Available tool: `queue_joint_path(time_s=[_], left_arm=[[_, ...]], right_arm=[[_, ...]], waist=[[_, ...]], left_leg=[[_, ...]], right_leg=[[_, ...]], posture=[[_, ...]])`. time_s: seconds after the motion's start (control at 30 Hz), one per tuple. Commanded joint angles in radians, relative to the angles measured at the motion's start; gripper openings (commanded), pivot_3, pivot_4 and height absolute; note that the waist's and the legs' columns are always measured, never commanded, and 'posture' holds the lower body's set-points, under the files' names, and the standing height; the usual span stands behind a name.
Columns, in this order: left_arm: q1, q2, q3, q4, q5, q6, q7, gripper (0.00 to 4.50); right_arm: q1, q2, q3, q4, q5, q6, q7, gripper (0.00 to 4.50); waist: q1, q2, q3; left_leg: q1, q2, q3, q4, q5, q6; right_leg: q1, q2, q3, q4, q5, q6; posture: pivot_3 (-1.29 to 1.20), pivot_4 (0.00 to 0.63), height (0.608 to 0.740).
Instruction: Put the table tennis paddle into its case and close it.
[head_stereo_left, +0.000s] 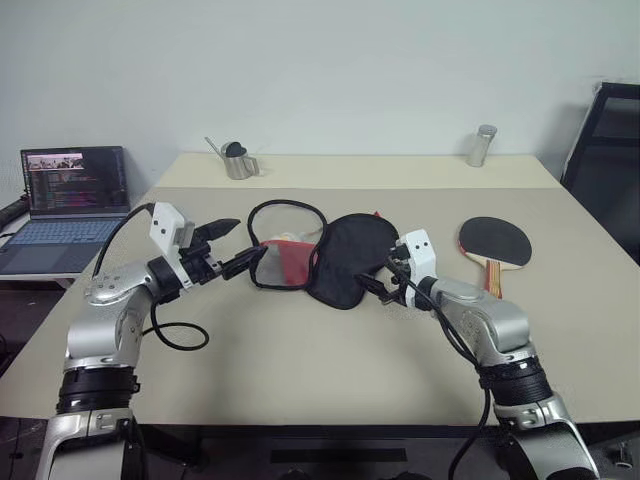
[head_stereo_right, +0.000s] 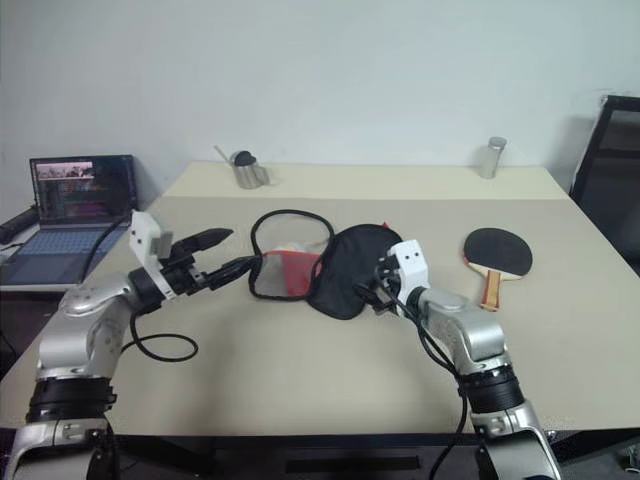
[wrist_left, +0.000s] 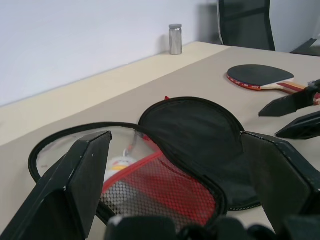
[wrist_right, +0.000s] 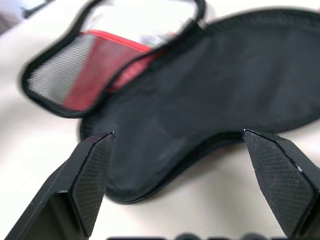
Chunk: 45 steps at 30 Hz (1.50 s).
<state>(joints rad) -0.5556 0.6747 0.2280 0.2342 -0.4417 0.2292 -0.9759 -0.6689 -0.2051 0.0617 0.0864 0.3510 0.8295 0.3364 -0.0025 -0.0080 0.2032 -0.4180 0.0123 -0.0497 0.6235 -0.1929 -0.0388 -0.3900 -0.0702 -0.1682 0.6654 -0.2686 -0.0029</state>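
Case (head_stereo_left: 335, 255) lies unzipped on the tabletop (head_stereo_left: 300, 360) between both released grippers, left gripper (head_stereo_left: 232, 247) and right gripper (head_stereo_left: 385, 281); table tennis paddle (head_stereo_left: 495, 243) lies beyond the right gripper.

The two eye views look from the robot's head, forward and down over the desk (head_stereo_left: 300, 370), from a little way back. Both show the same scene: the open case (head_stereo_left: 320, 255), the paddle (head_stereo_left: 495, 243) and both arms. The left wrist view sits low and close, looking across the case toward the paddle. The right wrist view looks down at the case from very near.
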Motion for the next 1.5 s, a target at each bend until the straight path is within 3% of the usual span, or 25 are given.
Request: queue_joint_path(time_s=[0.03,0.2,0.63,0.77,1.1,1.13,1.5], left_arm=[[-0.025,0.017,0.004,0.003,0.008,-0.026,-0.013,4.47],[-0.031,0.018,0.008,0.016,0.015,-0.034,-0.013,4.47],[-0.003,0.025,0.025,0.002,0.016,-0.044,-0.009,4.47],[0.0,0.026,0.023,-0.015,0.012,-0.038,-0.013,4.5],[0.007,0.022,0.006,-0.103,-0.003,-0.004,-0.027,4.5],[0.007,0.021,0.002,-0.116,-0.007,0.004,-0.029,4.5],[-0.007,0.012,-0.045,-0.161,-0.029,0.059,-0.078,4.5]], right_arm=[[-0.055,0.032,-0.025,0.059,-0.02,-0.035,-0.025,4.5],[-0.086,0.066,-0.019,0.167,-0.058,-0.066,-0.045,4.5],[-0.105,0.153,0.013,0.224,-0.086,-0.076,-0.023,4.5],[-0.113,0.171,0.011,0.222,-0.09,-0.079,-0.017,3.67],[-0.113,0.18,-0.029,0.203,-0.075,-0.045,-0.019,0.21],[-0.111,0.176,-0.037,0.197,-0.07,-0.035,-0.02,0.04],[-0.043,-0.016,-0.082,0.032,0.001,0.186,0.076,0.04]], waist=[[0.0,0.0,0.0],[0.0,0.0,0.0],[-0.001,-0.001,0.001],[-0.001,-0.005,0.003],[-0.001,-0.006,0.003],[-0.001,-0.006,0.003],[0.001,-0.007,0.004]], left_leg=[[0.0,0.0,0.001,0.0,0.0,0.0],[0.0,0.0,0.001,0.0,0.0,0.0],[0.001,0.0,0.013,0.001,0.0,0.001],[0.001,0.001,0.02,0.001,0.0,0.001],[0.001,0.004,0.022,0.002,0.0,0.001],[0.001,0.004,0.023,0.002,0.0,0.001],[0.001,0.003,0.023,0.002,0.0,0.001]], right_leg=[[0.0,0.0,0.001,0.0,0.0,0.0],[-0.001,0.0,0.002,0.0,0.0,0.0],[-0.008,0.0,0.015,0.007,0.002,0.0],[-0.015,0.0,0.022,0.014,0.002,0.0],[-0.016,0.001,0.024,0.014,0.002,0.0],[-0.016,0.001,0.024,0.014,0.002,0.0],[-0.016,0.001,0.024,0.014,0.002,0.0]], posture=[[0.0,0.15,0.74],[0.0,0.15,0.74],[0.0,0.15,0.74],[0.0,0.15,0.74],[0.0,0.15,0.74],[0.0,0.15,0.74],[0.0,0.15,0.74]])
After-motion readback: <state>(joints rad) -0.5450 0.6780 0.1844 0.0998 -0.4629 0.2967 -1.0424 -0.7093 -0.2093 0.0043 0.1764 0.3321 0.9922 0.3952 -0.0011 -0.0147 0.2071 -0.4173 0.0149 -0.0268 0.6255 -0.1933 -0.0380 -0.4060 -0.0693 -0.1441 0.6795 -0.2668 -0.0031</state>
